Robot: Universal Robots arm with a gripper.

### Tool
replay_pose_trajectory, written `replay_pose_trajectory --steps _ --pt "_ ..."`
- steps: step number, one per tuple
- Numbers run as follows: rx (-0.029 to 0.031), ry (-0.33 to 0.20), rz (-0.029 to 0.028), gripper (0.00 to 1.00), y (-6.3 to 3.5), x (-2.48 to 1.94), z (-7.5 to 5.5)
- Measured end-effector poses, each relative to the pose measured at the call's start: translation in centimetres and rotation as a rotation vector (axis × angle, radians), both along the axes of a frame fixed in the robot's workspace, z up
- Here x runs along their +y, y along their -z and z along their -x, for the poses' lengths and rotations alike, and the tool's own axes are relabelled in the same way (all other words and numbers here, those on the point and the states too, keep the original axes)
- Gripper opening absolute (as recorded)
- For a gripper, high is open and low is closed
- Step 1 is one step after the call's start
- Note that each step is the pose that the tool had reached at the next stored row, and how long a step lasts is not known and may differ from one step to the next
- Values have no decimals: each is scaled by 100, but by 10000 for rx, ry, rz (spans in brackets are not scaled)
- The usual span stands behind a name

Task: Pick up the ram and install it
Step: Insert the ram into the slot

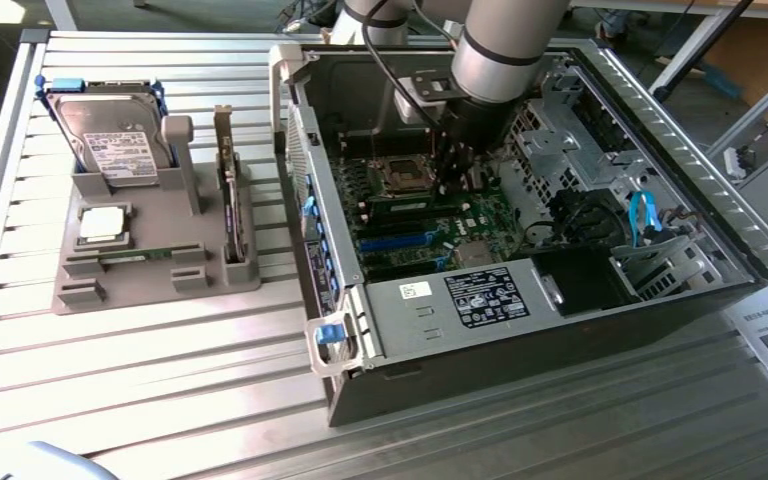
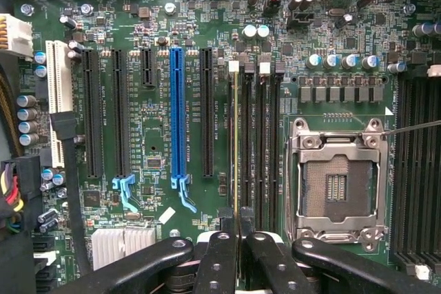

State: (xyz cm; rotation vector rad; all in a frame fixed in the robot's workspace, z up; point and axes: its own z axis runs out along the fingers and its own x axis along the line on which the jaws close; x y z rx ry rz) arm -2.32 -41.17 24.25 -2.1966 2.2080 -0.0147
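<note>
Pincer [image 2: 238, 226] deep inside the open computer case [image 1: 518, 385], right of centre in the upper half of the exterior frame, hanging from the arm over the motherboard [image 1: 484, 215]. Closed almost all the way, only a sliver of gap between the black fingers [image 2: 222, 242], and clamped on the ram [image 2: 236, 142]. Grips the stick near one end, as far as can be seen, so that it runs straight on from between the fingertips, edge-on, as a thin pale line. Lies along the memory slots [image 2: 265, 142], at the one farthest from the CPU socket [image 2: 337, 173] and nearest the blue slot [image 2: 177, 108]. Cannot tell whether seated in that slot or just above it.

At the exterior view's left, well apart from the case, a grey holder [image 1: 144, 275] on the slatted table [image 1: 157, 400]. Carries a hard drive [image 1: 115, 140] upright at its far end, an expansion card [image 1: 231, 200] on edge along its right side, and what looks like a second stick [image 1: 131, 257] lying flat near its front.
</note>
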Motion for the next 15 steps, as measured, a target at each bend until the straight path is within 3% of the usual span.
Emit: replay_pose_trajectory --steps 15 --pt "0 7 1 12 27 7 0"
